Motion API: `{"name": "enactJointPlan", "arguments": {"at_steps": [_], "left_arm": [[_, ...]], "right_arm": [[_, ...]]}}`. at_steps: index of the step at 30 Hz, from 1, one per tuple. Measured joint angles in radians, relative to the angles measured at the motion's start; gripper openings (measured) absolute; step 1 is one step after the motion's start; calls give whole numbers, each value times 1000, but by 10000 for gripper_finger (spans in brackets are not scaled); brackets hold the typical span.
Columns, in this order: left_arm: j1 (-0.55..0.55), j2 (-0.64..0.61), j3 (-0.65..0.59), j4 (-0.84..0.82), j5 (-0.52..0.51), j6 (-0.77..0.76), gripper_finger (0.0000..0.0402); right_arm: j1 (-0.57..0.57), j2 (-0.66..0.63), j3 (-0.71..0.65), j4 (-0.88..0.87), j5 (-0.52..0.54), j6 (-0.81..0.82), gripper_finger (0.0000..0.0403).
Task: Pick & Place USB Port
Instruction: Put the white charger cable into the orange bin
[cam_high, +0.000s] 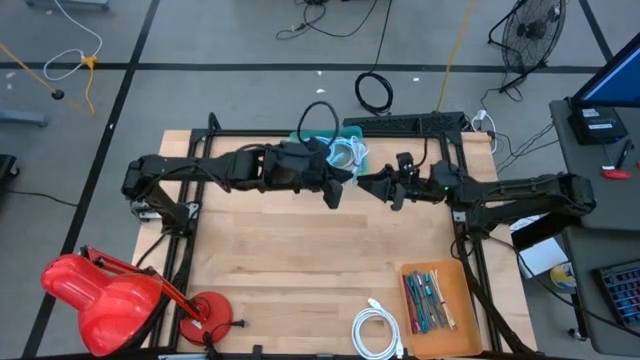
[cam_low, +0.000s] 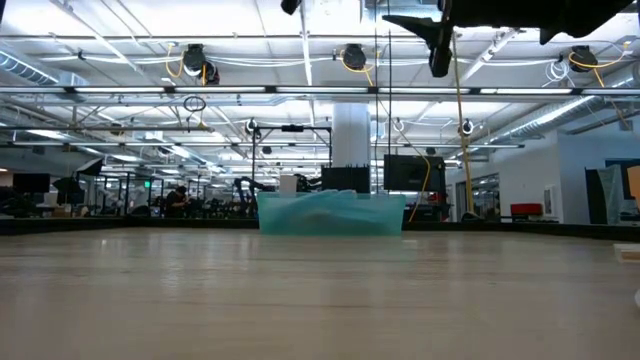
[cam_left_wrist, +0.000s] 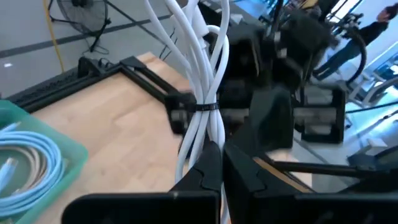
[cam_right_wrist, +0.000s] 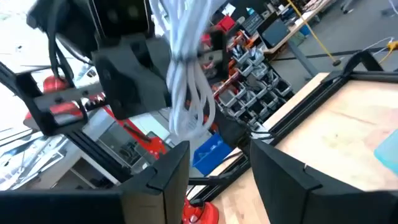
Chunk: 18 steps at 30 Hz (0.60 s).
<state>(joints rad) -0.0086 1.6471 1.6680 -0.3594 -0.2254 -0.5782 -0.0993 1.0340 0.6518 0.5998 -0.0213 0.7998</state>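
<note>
My left gripper (cam_high: 338, 192) is over the middle of the table, shut on a white USB cable (cam_left_wrist: 200, 74) that is bundled with a black tie (cam_left_wrist: 203, 107). My right gripper (cam_high: 380, 185) faces it from the table's right and is open. Its two fingers (cam_right_wrist: 168, 171) stand just short of the bundle's looped end (cam_right_wrist: 191, 121) and touch nothing. Both grippers hang high above the tabletop, at the top of the low view (cam_low: 437, 45). A teal bin (cam_high: 348, 152) holding more coiled cable rests on the table behind them. My left gripper pinches the cable bundle between its two fingers at one end of the bundle (cam_left_wrist: 202, 163), a short way from the black tie. The fingers come nearly level from the table's left. The bundle sticks out beyond the fingertips, lifted clear of the table.
Another coiled white cable (cam_high: 375, 330) lies near the front edge, beside an orange tray (cam_high: 455, 275) of pens. A red lamp (cam_high: 100, 295) stands at the front left. A black power strip (cam_high: 405, 122) lies along the far edge. Bare wood spreads below the grippers.
</note>
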Motion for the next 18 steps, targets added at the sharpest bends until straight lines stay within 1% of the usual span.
{"name": "enactJointPlan", "arguments": {"at_steps": [5,10,14,18], "left_arm": [[11,8,0,6,50,-1,0],[-5,8,0,-18,49,-3,0],[-16,8,0,-17,50,-3,0],[-21,19,1,-5,44,-2,0]], "right_arm": [[31,43,0,85,21,-11,160],[36,39,0,133,24,-41,160],[35,38,0,165,47,-55,160],[35,37,0,180,48,-55,160]]}}
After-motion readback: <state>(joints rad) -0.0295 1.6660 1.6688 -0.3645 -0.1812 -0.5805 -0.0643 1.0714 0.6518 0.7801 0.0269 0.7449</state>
